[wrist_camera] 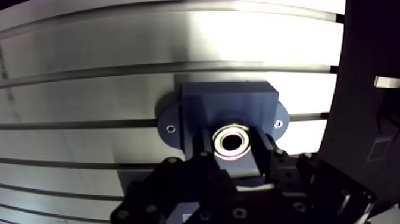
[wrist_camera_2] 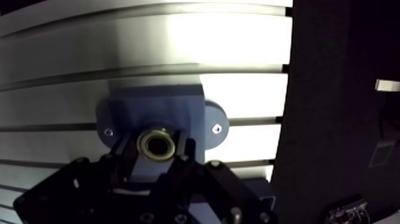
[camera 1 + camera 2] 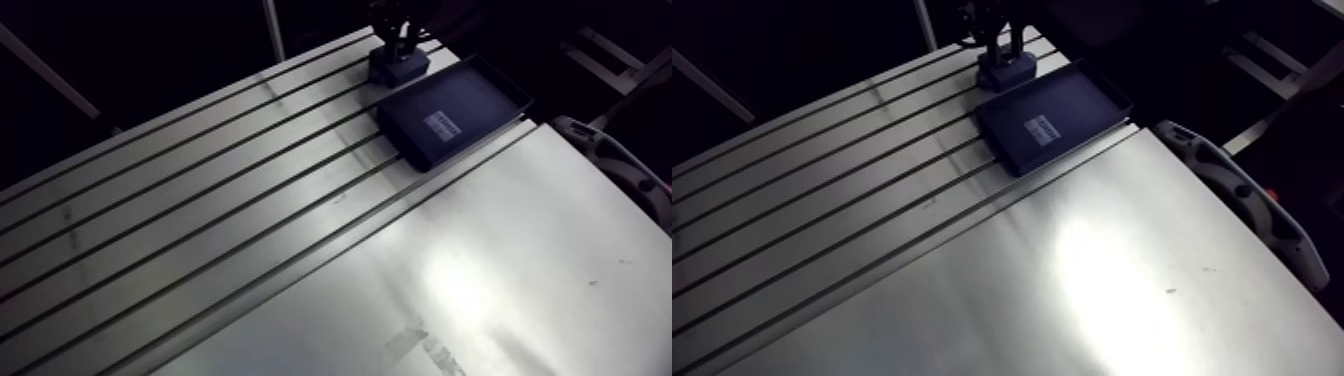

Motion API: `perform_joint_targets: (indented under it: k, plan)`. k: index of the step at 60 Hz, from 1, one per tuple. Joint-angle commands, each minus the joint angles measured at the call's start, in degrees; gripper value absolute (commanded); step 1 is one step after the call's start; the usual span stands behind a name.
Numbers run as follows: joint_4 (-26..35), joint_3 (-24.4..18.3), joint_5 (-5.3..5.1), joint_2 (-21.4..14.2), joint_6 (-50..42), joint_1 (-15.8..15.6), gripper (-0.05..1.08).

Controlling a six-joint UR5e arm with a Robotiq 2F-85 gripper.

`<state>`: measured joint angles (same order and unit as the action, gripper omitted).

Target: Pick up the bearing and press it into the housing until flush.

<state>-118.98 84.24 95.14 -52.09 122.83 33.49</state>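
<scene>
- the two black fingers (image 1: 268,156) are clamped on the small shiny steel ring bearing (image 1: 233,142), one on each side of it. the bearing sits over the bore of the dark blue block-shaped housing (image 1: 229,101), which is screwed down by two side flanges to the slotted aluminium counter (image 1: 89,89).
- from the wrist view i cannot tell whether the ring has entered the bore or only rests at its mouth, so whether it is flush is unconfirmed.
- the main risk, as i judge it, is the bearing going in tilted. a ring held by two narrow pads can rock, and any cocking at the mouth would jam it partway and score the bore.
- a small sideways offset would land the ring on the housing's lip. pressing then could pop it out of the grip and send it rolling into a counter slot.
- the fingers flank the ring closely, so a deep push could drive their tips onto the housing face before the ring is flush.
- the dark rectangular tray with a white label (image 3: 480,95) lies just beside the housing, and a wide withdrawal could clip its wall.
</scene>
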Motion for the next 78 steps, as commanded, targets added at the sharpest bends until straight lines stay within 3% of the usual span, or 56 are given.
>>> perform_joint_targets:
  k: [1,2,3,4,5,6,7,8,9,11,39,52,63,78]
  plan:
    - [-0.1,0.2,-0.09,0.0,-0.2,0.0,0.91]
    - [-0.1,0.2,-0.09,0.0,-0.2,0.0,0.91]
    - [-0.1,0.3,-0.09,0.0,-0.2,0.0,0.8]
    - [-0.1,0.3,-0.09,0.0,-0.2,0.0,0.8]
    - [-0.1,0.3,-0.16,-0.1,-0.2,0.0,0.53]
    - [-0.1,0.3,-0.16,-0.1,-0.2,0.0,0.53]
    - [-0.1,0.3,0.05,-0.1,-0.1,0.0,0.22]
    - [-0.1,0.3,0.05,-0.1,-0.1,0.0,0.22]
    - [-0.2,0.3,0.01,-0.3,-0.2,0.0,0.03]
    - [-0.3,0.3,-0.22,-0.5,-0.2,0.0,0.01]
    - [1.2,-1.8,-1.29,-6.1,-1.4,-0.2,0.0]
    - [10.6,-2.9,-3.13,-9.8,-7.5,-0.7,0.0]
    - [13.4,-5.2,-2.93,-11.0,-10.0,-1.0,0.0]
    - [13.5,-6.9,-2.12,-9.6,-9.3,-0.6,0.01]
